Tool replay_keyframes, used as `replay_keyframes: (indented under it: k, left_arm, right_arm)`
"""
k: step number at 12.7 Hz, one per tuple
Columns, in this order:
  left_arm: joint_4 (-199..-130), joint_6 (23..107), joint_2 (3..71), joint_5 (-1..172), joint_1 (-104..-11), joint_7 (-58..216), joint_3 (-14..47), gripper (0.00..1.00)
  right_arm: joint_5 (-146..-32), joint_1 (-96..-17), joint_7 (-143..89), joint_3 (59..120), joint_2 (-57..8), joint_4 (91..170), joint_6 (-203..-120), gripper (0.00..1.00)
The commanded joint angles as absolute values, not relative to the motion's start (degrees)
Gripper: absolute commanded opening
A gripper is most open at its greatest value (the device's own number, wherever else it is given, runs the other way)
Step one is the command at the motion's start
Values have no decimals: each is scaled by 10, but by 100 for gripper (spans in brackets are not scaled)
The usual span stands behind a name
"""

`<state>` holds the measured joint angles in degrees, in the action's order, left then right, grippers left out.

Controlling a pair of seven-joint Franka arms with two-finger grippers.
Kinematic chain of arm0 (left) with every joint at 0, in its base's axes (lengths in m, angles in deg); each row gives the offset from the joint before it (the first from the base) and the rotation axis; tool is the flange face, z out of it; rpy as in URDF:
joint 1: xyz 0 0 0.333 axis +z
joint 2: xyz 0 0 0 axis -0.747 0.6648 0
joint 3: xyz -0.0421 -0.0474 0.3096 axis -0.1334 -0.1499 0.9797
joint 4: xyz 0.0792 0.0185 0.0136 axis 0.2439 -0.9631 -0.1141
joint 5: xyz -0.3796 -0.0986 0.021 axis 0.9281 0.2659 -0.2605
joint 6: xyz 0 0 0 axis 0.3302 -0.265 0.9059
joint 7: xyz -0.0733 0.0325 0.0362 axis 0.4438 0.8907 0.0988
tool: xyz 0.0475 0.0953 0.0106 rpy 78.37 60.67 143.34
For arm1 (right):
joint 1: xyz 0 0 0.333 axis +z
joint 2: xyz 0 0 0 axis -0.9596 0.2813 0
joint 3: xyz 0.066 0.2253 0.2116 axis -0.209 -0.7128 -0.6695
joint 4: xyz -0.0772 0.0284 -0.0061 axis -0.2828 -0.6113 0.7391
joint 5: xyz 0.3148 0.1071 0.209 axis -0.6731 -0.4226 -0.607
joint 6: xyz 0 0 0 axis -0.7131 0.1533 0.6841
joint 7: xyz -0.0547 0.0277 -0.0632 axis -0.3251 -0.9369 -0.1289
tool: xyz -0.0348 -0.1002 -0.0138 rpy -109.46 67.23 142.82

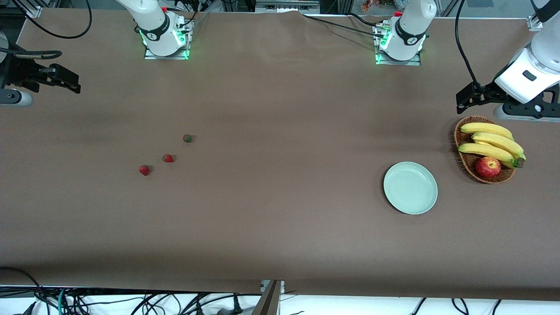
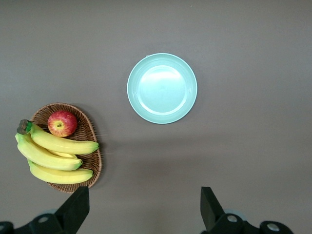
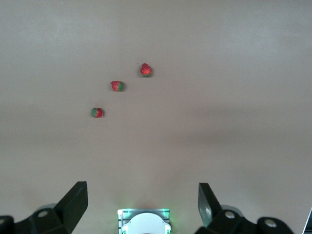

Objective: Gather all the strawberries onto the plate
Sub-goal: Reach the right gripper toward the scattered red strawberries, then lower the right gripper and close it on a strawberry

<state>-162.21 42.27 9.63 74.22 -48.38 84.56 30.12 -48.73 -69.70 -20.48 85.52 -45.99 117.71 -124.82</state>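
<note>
While no berry is collected yet, the three strawberries (image 1: 168, 158) lie on the surface (image 1: 280, 218) below the right end effector (image 3: 141, 202), which is opened wide and empty. The plate (image 1: 410, 187) is seen empty under the left end effector (image 2: 145, 207), also wide open. Next, a descent of the right end effector onto one small berry is judged necessary.

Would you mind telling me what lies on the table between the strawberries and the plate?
Nothing: in the front view only bare brown table stretches between the three strawberries and the plate.

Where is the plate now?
In the front view the plate lies bare on the table toward the left arm's end, beside the wicker basket of fruit and slightly nearer the front camera.
</note>
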Motion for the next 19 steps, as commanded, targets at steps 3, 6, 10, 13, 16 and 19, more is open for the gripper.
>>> replay_keyframes:
  k: [3, 6, 10, 13, 16, 19]
  left_arm:
    - [-1607, 398, 99, 751, -477, 847, 296, 100]
    - [-1598, 399, 101, 753, -478, 844, 295, 100]
    - [-1588, 397, 105, 752, -487, 848, 294, 100]
    - [-1588, 395, 105, 752, -484, 851, 295, 100]
    - [-1588, 395, 105, 752, -483, 851, 295, 100]
    - [-1588, 395, 105, 753, -478, 852, 296, 100]
  right_arm:
    - [-493, -702, -204, 852, -455, 1169, -1244, 100]
    - [-493, -700, -193, 851, -434, 1170, -1252, 100]
    - [-486, -702, -201, 850, -361, 1188, -1366, 100]
    - [-486, -701, -201, 849, -296, 1233, -1472, 100]
    - [-484, -701, -201, 849, -244, 1307, -1617, 100]
    - [-484, -701, -203, 850, -203, 1351, -1714, 100]
